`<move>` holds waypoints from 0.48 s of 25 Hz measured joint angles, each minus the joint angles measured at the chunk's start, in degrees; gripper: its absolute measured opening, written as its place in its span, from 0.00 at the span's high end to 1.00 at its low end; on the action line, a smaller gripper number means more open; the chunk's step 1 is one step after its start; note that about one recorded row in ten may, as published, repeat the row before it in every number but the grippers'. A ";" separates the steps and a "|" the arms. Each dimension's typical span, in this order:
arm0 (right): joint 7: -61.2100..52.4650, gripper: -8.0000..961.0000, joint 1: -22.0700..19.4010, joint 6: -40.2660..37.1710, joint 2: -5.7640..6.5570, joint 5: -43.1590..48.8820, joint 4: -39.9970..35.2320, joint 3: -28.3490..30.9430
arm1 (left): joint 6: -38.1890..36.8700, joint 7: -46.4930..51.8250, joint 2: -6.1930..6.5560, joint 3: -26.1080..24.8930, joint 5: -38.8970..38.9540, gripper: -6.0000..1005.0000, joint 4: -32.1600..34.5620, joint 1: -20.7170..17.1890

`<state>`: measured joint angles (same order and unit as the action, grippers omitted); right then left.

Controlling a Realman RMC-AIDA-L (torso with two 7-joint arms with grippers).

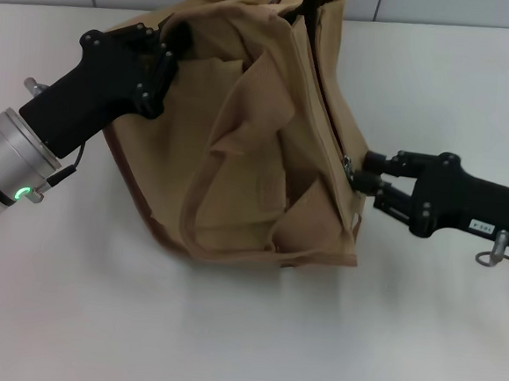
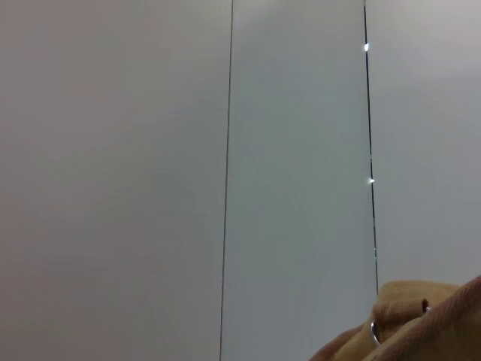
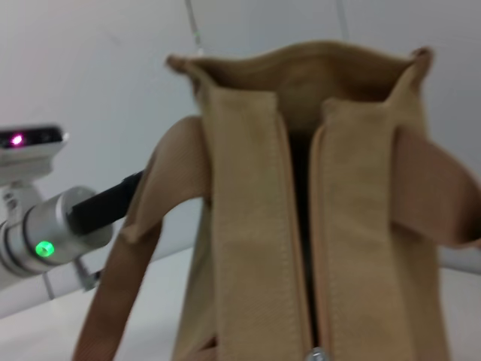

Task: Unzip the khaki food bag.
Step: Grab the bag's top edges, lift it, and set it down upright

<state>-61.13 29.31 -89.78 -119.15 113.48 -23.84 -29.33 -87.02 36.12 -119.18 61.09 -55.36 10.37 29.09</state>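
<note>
Head view: khaki food bag [image 1: 267, 147] slumped on the white surface [image 1: 225, 338], mid-frame, its zipper line running away from the robot. Right gripper [image 1: 358, 175] at the bag's right edge, part open around the metal zipper pull [image 1: 348, 167]. Left gripper [image 1: 173, 47] pressed into the bag's far left corner, clamped on the fabric. Right wrist view: zipper parted along the top.

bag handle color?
Tan, same as the khaki food bag; handles show best in right wrist view.
</note>
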 joint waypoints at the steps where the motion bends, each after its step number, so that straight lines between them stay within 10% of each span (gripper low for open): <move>1: 0.25 0.66 0.08 -0.08 0.00 0.01 0.11 -0.59 | 0.01 0.00 0.00 0.00 -0.01 0.86 0.00 0.00; 12: 1.25 0.66 0.06 -1.72 -0.02 0.01 0.84 -2.10 | 0.27 0.00 0.00 0.00 0.02 0.85 0.00 0.13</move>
<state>-59.88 29.37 -91.50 -119.18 113.50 -23.01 -31.43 -86.74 36.12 -119.18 61.08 -55.35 10.37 29.22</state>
